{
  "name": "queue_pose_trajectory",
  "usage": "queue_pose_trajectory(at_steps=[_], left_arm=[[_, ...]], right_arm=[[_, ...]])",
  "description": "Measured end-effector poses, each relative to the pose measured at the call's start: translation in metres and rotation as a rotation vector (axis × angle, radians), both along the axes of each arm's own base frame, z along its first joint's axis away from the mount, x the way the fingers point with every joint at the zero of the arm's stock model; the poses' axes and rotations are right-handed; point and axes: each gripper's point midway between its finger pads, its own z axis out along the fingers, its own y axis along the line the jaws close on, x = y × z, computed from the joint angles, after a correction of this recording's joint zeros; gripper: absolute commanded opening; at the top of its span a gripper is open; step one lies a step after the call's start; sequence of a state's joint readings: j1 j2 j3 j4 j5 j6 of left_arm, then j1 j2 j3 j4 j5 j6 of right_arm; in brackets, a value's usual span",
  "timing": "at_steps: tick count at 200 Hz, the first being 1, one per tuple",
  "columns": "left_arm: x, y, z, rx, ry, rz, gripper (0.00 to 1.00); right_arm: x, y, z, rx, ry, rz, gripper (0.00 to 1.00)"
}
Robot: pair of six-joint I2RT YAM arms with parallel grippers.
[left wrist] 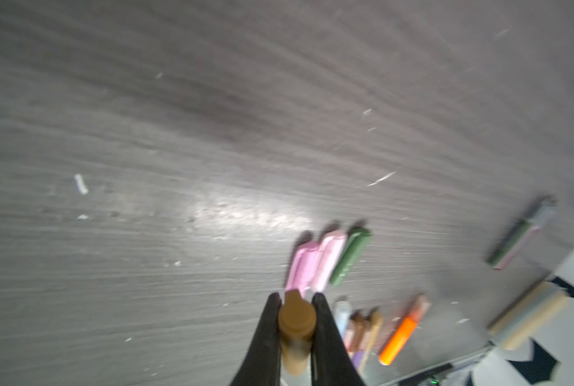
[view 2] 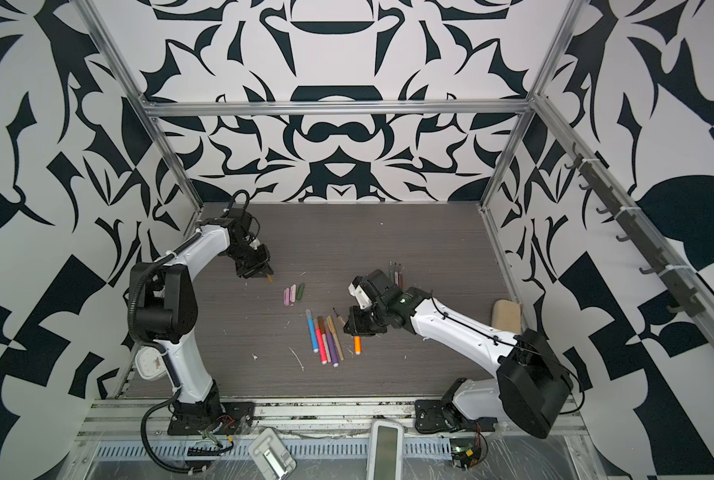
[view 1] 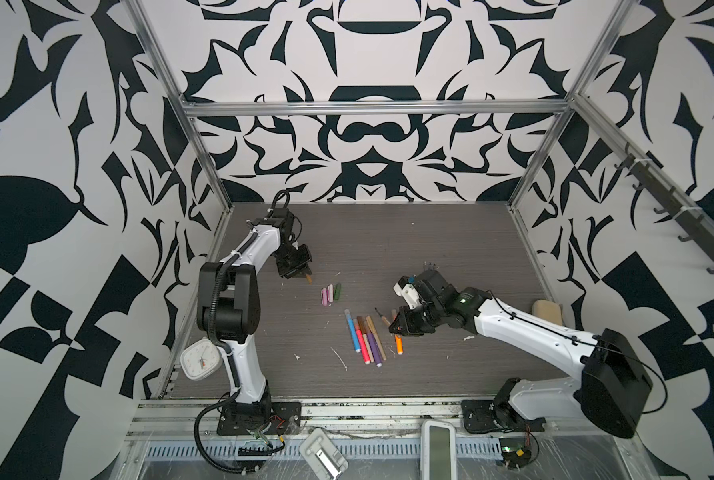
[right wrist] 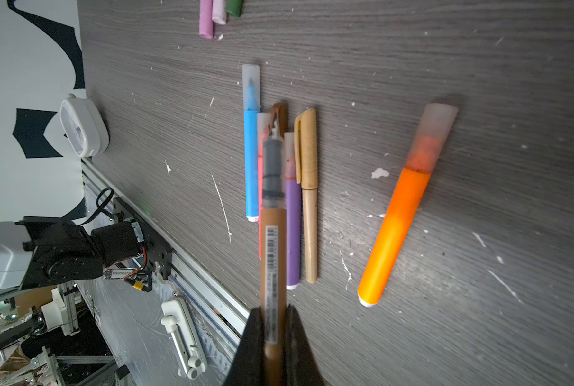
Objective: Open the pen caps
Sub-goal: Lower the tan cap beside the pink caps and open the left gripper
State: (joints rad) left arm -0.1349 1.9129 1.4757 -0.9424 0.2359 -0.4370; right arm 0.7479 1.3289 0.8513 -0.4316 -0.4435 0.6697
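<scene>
Two grippers, both clamped. The left gripper pinches a stubby brown plastic cap over the grey wood-grain table, near three loose caps (two pink, one dark green) lying side by side. The right gripper grasps a slim brown pen barrel, its bare grey tip pointing toward a row of five capped pens. An orange pen lies apart beside it. Back half of table bare but for a few pens behind the right gripper. The front rail is well apart from the pens.
</scene>
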Motion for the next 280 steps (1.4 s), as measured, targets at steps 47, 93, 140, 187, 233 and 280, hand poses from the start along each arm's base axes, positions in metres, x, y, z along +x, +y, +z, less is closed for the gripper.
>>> queue_pose_trajectory(at_steps=[47, 93, 140, 187, 233, 280], left_arm=[[-0.016, -0.009, -0.01, 0.074, 0.021, -0.105, 0.0], [-0.023, -0.018, -0.03, 0.111, 0.065, -0.163, 0.0], [-0.026, -0.017, -0.036, 0.119, 0.083, -0.167, 0.0], [-0.03, -0.025, -0.046, 0.123, 0.106, -0.188, 0.0], [-0.033, -0.03, -0.049, 0.125, 0.114, -0.197, 0.03], [-0.033, -0.03, -0.051, 0.126, 0.12, -0.195, 0.07]], right_arm=[[0.001, 0.0, -0.003, -0.016, 0.011, 0.001, 0.0], [0.001, 0.0, -0.003, -0.019, 0.01, -0.001, 0.0], [0.002, -0.001, -0.003, -0.024, 0.008, -0.005, 0.0], [0.002, -0.001, -0.003, -0.025, 0.008, -0.005, 0.0], [0.006, 0.003, -0.004, -0.032, 0.015, -0.004, 0.0], [0.007, 0.004, -0.003, -0.032, 0.007, 0.007, 0.0]])
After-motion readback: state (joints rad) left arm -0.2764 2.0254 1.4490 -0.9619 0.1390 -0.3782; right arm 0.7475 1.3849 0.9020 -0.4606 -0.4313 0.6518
